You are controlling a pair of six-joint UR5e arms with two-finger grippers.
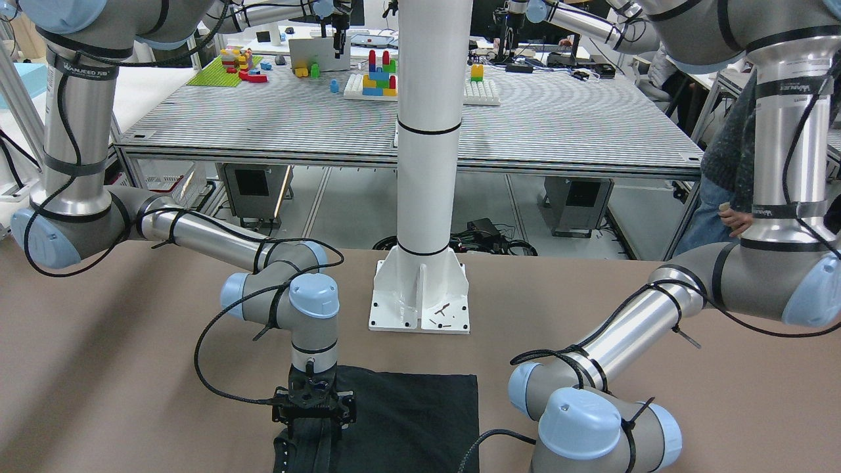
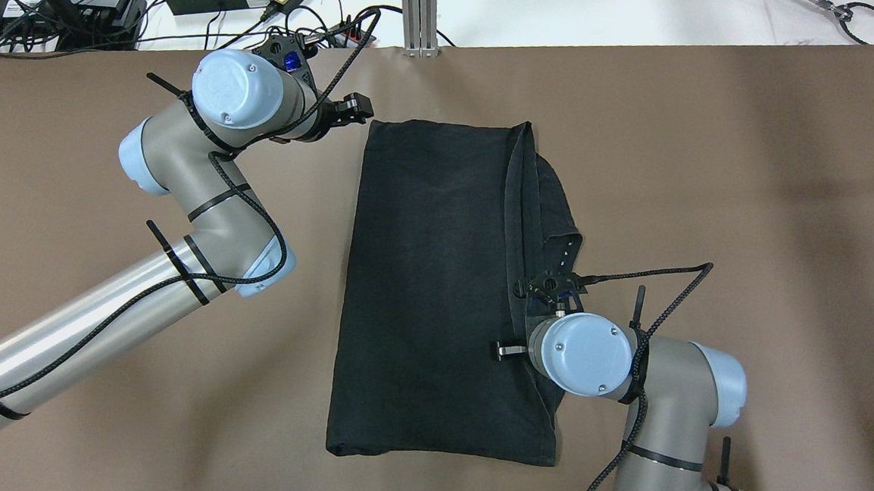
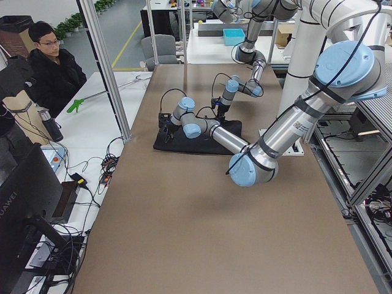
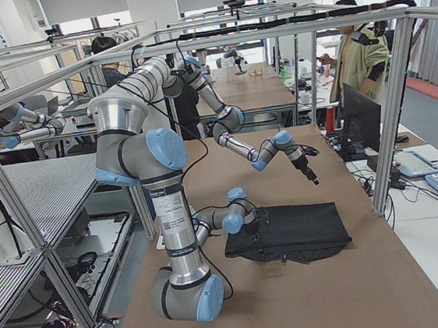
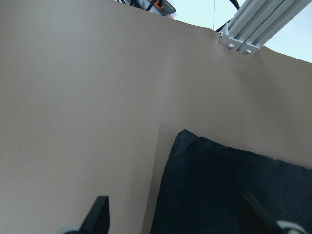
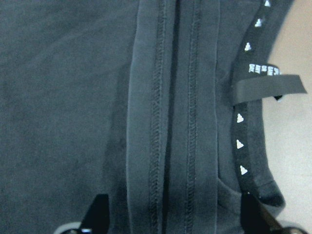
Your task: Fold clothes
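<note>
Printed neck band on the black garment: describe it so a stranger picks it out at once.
On the brown table lies one black garment; go to its edge beneath the right tool. Beside the rows of stitched hem there runs a narrow curved band, the only strip printed with small white marks, crossed by a flat black loop.

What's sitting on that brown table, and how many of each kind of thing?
Black soft fabric garment: 1
Silver-and-blue robot arms: 2 (left, right)
White metal pillar: 1
Total: 4
</note>
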